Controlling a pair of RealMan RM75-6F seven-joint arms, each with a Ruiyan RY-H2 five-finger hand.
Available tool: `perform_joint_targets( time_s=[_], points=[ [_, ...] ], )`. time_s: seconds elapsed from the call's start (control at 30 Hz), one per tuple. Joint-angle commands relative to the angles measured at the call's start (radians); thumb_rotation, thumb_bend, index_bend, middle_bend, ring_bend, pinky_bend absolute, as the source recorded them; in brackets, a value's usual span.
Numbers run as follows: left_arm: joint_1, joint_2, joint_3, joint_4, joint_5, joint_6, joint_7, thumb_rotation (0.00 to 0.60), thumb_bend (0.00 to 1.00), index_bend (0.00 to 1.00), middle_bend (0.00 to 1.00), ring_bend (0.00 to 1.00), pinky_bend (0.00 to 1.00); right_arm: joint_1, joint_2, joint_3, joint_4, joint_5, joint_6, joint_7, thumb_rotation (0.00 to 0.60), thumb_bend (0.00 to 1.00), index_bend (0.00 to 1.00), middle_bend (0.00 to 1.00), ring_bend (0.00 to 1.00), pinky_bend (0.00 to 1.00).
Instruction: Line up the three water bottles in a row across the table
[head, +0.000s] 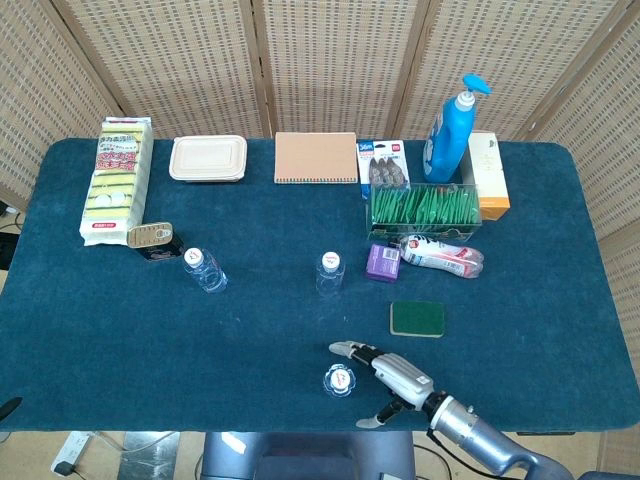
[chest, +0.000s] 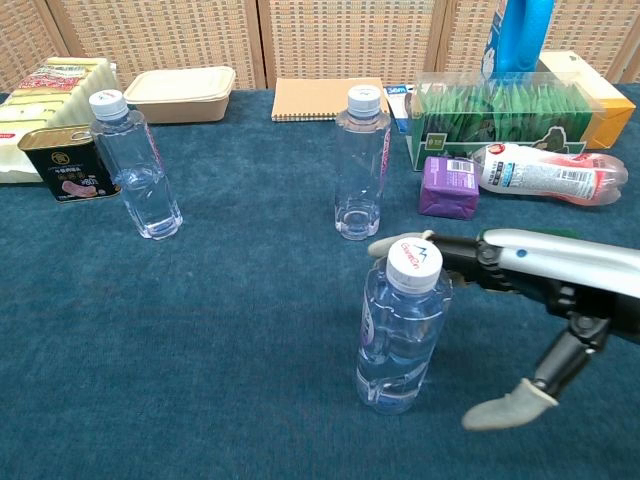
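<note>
Blue cloth table (head: 100, 350) carries everything. Along far edge, left to right: sponge multipack (head: 117, 180), beige lidded tray (head: 208, 158), brown notebook (head: 316, 157), blister pack (head: 383, 166), blue pump bottle (head: 447, 130), orange-white carton (head: 487, 175). Just nearer than those on the right: clear box of green sachets (head: 424, 208), then a pink-white tube (head: 442, 254) lying on its side w/ a purple box (head: 382, 262) just left of it. Green sponge (head: 417, 318) lies nearer still, apart from both. Tin can (head: 150, 240) sits toward left edge, near the multipack.

My right hand (head: 385, 375) is in from the near edge, right of centre, palm facing the near bottle (chest: 400, 325). Fingers spread wide, nothing held; upper fingers (chest: 470, 262) reach past the bottle's cap on its far side, thumb (chest: 510, 405) hangs low on the near side. Can't tell from either view whether any finger touches the bottle yet.

Three bottles, all upright, caps on. Near bottle stands close to near edge, about centre. Middle bottle (head: 330, 273) stands mid-table, beyond it. Left bottle (head: 204, 269) is well to the left, just beside the can, roughly level w/ the middle one. So two roughly in line, one out in front.

I see no left hand in either view.
</note>
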Motion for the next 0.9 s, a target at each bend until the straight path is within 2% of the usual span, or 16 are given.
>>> perform_joint_targets(
  time_s=[0.03,0.1,0.17,0.2,0.3,0.4,0.6,0.8,0.9],
  points=[
    [0.000,0.001,-0.001,0.002,-0.003,0.001,-0.008,0.600,0.12,0.00,0.00,0.00,0.00,0.016,-0.061,0.014,0.033,0.033,0.002,0.026,0.600,0.00,0.06,0.18,0.17,0.24],
    [0.001,0.002,-0.002,0.004,-0.004,0.002,-0.015,0.600,0.12,0.00,0.00,0.00,0.00,0.014,-0.096,0.021,0.060,0.047,0.014,0.013,0.600,0.00,0.11,0.24,0.24,0.40],
    [0.001,0.003,-0.002,0.007,-0.005,0.003,-0.023,0.600,0.12,0.00,0.00,0.00,0.00,0.005,-0.136,0.029,0.093,0.061,0.037,-0.009,0.600,0.02,0.15,0.28,0.29,0.50],
    [0.001,0.003,-0.002,0.009,-0.005,0.003,-0.027,0.600,0.13,0.00,0.00,0.00,0.00,0.001,-0.152,0.030,0.107,0.064,0.049,-0.017,0.600,0.05,0.20,0.32,0.34,0.57],
    [0.002,0.004,-0.004,0.013,-0.010,0.005,-0.038,0.600,0.12,0.00,0.00,0.00,0.00,-0.024,-0.203,0.036,0.159,0.065,0.114,-0.034,0.600,0.16,0.32,0.44,0.46,0.70],
    [0.001,0.005,-0.004,0.015,-0.011,0.001,-0.044,0.600,0.12,0.00,0.00,0.00,0.00,-0.048,-0.237,0.036,0.197,0.060,0.177,-0.048,0.600,0.23,0.40,0.51,0.52,0.75],
    [0.000,0.005,0.000,0.014,0.001,0.003,-0.041,0.600,0.12,0.00,0.00,0.00,0.00,-0.056,-0.248,0.039,0.191,0.040,0.240,-0.072,0.600,0.26,0.43,0.53,0.54,0.76],
    [-0.002,0.006,0.005,0.011,0.012,0.001,-0.036,0.600,0.12,0.00,0.00,0.00,0.00,-0.024,-0.251,0.075,0.134,0.053,0.223,-0.162,0.600,0.27,0.43,0.54,0.55,0.76],
    [-0.003,0.007,0.007,0.011,0.017,-0.002,-0.034,0.600,0.12,0.00,0.00,0.00,0.00,0.005,-0.274,0.111,0.107,0.079,0.189,-0.231,0.600,0.28,0.43,0.54,0.55,0.76]
  ],
)
